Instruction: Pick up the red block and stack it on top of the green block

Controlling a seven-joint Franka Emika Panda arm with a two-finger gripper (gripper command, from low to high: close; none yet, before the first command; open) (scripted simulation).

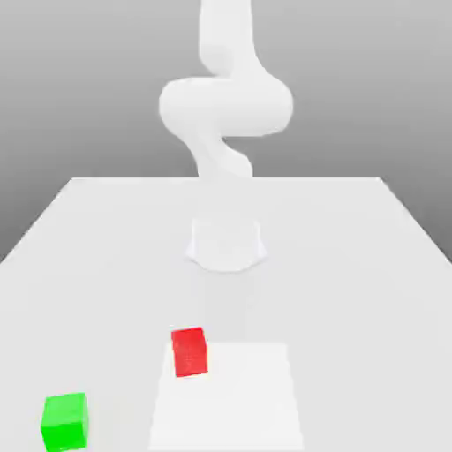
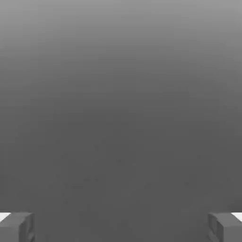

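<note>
Red block: one small bright red cube on the table.
Green block: one small bright green cube, well apart from the red one.
Table: one white surface.
Robot arm: one, white.
Gripper fingertips: two, grey.

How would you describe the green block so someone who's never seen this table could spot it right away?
Start at the white table in front of the white arm. Go to its near corner on the exterior view's left: the green block sits there alone. Its one neighbour, the red block, is the same size but red.
</note>
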